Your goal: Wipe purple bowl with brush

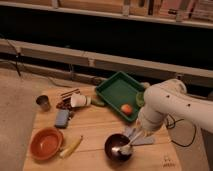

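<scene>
The purple bowl (118,146) sits near the front edge of the wooden table (97,125), right of centre. The brush (126,145) slants down from the upper right, its pale handle leading to a white head that rests inside the bowl. My gripper (140,131) is just above and right of the bowl's rim, at the end of the white arm (170,107), and it holds the top of the brush handle.
An orange bowl (46,143) and a yellow stick (71,147) lie at the front left. A green tray (121,93) with an orange ball (127,108) stands at the back. A metal cup (43,102), a white cup (79,100) and a blue-grey block (62,118) are at the left.
</scene>
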Tool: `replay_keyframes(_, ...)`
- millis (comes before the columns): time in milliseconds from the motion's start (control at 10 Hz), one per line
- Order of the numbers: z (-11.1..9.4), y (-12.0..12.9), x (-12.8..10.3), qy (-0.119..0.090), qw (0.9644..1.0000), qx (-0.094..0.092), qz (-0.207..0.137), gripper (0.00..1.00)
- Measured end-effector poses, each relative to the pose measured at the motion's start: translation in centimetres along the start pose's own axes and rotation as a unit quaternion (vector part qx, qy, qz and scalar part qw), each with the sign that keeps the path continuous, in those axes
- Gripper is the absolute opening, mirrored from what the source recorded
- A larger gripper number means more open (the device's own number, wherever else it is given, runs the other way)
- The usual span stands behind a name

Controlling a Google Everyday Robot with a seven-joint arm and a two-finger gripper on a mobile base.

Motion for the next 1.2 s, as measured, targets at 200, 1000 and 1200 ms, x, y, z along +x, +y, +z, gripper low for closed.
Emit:
replay_keyframes(200, 0.2, -2.3, 0.9, 0.005, 1.0, -0.005, 0.004, 0.0)
replay_keyframes(1000, 3.4, -10.4, -5.8, -0.02, 0.9938, -0.01, -0.109, 0.0)
replay_keyframes(1200, 3.7, -11.5, -9.5, -0.026, 0.987, -0.011, -0.159, 0.0)
